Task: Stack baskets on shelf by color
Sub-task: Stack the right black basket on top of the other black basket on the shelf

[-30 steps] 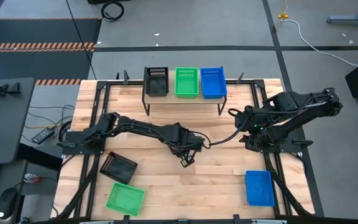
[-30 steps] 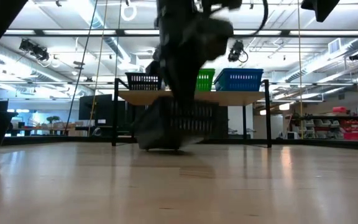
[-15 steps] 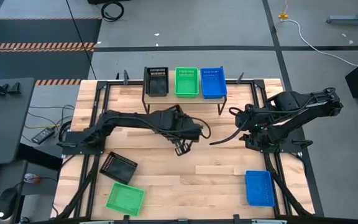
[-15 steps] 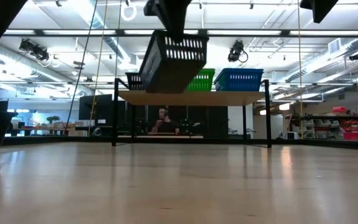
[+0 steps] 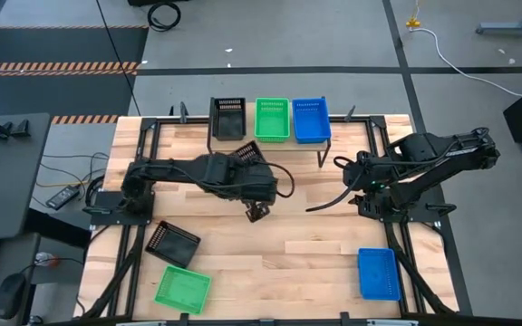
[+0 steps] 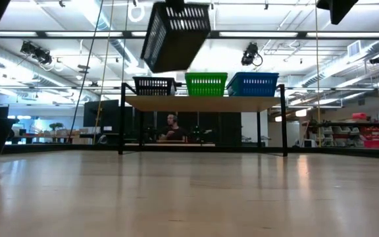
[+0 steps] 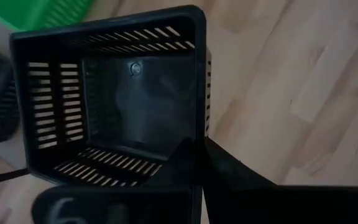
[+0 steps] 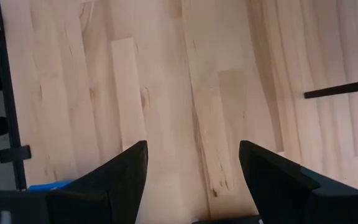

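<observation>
Tabletop [image 5: 315,235] below, left gripper [image 7: 194,177], grasping a black basket [image 6: 176,34], is lifting it toward shelf [image 5: 270,143] at 12 o'clock for stacking.

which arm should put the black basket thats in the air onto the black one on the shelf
Left. Its gripper already holds the lifted black basket just short of the shelf, near the black basket there. The right gripper is open, empty and waits by its base.

Dark jointed arms, black cables
</observation>
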You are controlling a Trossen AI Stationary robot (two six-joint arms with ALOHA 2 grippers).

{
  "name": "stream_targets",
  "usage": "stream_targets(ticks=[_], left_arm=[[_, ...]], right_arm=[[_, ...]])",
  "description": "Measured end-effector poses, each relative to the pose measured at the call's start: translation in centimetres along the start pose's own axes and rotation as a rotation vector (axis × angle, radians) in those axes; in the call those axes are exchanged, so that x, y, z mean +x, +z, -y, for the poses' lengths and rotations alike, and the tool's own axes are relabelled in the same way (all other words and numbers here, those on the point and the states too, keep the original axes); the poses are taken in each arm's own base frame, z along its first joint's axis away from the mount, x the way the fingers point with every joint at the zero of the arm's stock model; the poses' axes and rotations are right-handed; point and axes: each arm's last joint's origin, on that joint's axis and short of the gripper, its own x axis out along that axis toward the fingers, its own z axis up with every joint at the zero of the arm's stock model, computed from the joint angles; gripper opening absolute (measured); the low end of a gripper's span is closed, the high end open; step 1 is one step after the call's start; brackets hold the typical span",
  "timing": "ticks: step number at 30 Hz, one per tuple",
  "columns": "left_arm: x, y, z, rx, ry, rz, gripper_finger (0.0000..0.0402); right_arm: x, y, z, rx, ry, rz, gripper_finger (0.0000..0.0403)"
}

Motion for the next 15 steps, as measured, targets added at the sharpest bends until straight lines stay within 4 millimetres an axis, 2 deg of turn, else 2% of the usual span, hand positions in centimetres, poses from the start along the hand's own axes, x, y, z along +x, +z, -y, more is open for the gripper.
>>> stream_targets(ticks=[8, 12, 15], left_arm=[[-4.3, -0.5, -2.6, 0.064, 0.093, 0.174, 0.0014], [-4.9, 0.0, -4.6, 0.14, 0.155, 0.2, 0.0014], [-4.4, 0.8, -6.3, 0.185, 0.195, 0.183, 0.0021]], right_arm=[[0.0, 0.0, 0.1, -0.017, -0.017, 0.007, 0.0259], [0.0, 0.1, 0.1, -0.014, -0.018, 0.009, 0.0259], [0.0, 0.1, 0.2, 0.002, -0.02, 0.01, 0.0259]])
